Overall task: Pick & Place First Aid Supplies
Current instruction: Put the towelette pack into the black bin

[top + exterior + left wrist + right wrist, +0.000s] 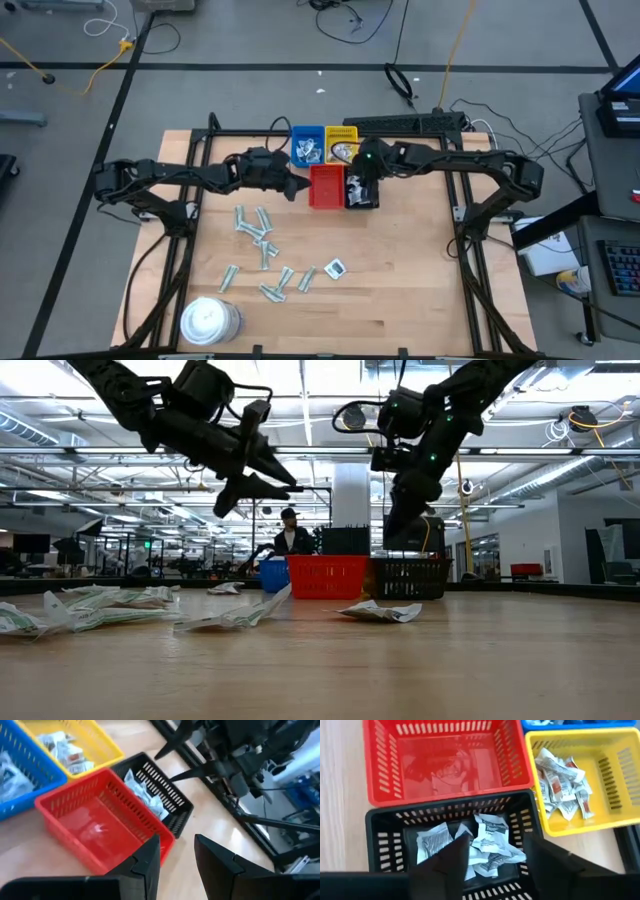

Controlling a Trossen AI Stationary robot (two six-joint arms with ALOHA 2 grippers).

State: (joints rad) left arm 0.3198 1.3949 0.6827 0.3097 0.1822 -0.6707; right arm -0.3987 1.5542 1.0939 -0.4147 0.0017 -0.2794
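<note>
Right end effector (pixel 492 857) hangs directly over the black tray (pixel 385 827), jaws partly open, nothing between them. White packets (pixel 487 845) lie heaped in that tray just beneath. Judgement: a drop into the black tray is just done.

Left end effector (pixel 175 855) hovers by the middle of the left edge of the red tray (pixel 60 827), which holds at most a clear wrapper. Jaws stand at a narrow gap; no packet is seen between them.

Yellow tray (pixel 615 780) holds a pile of small packets with red marks; blue tray (pixel 306 145) holds some too.

Remaining first aid supplies (pixel 262 245) lie loose on the counter (pixel 420 280), in a scatter running from below the trays toward the round white tub (pixel 208 320) at the front edge. One white square packet (pixel 336 267) lies apart, to the right of the scatter.

Key relation: the scatter lies on the left arm's side, toward the front of the counter from both end effectors. The left arm is nearer most strips; the lone square packet lies about midway between the arms. The strips' long axes point every way, so the wrist must be turned for each pick.
</note>
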